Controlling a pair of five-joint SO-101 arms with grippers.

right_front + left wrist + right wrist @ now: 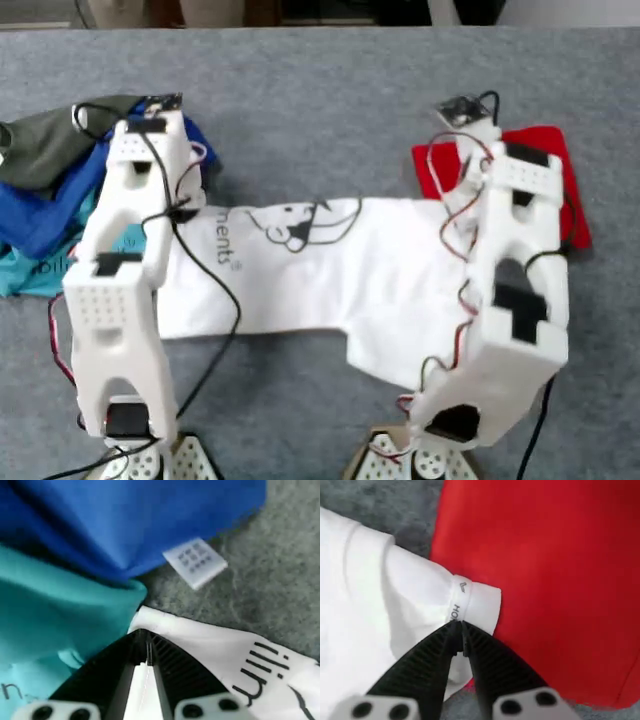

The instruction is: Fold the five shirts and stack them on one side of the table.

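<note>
A white shirt (330, 265) with black print lies spread across the middle of the grey table. My left gripper (146, 647) is shut on the white shirt's (210, 645) edge, at its left end beside the pile. My right gripper (459, 632) is shut on the white shirt's (385, 595) banded edge at its right end, next to a folded red shirt (545, 580). The red shirt (545, 160) lies at the right, partly under the right arm. A blue shirt (125, 520) and a teal shirt (55, 615) lie just beyond the left gripper.
A pile of shirts sits at the left edge: dark grey-green (45, 145) on top, blue (50, 215) below it, teal (30, 270) at the front. Grey table cloth (320, 100) stretches behind the white shirt. Both arms' cables hang over the shirt.
</note>
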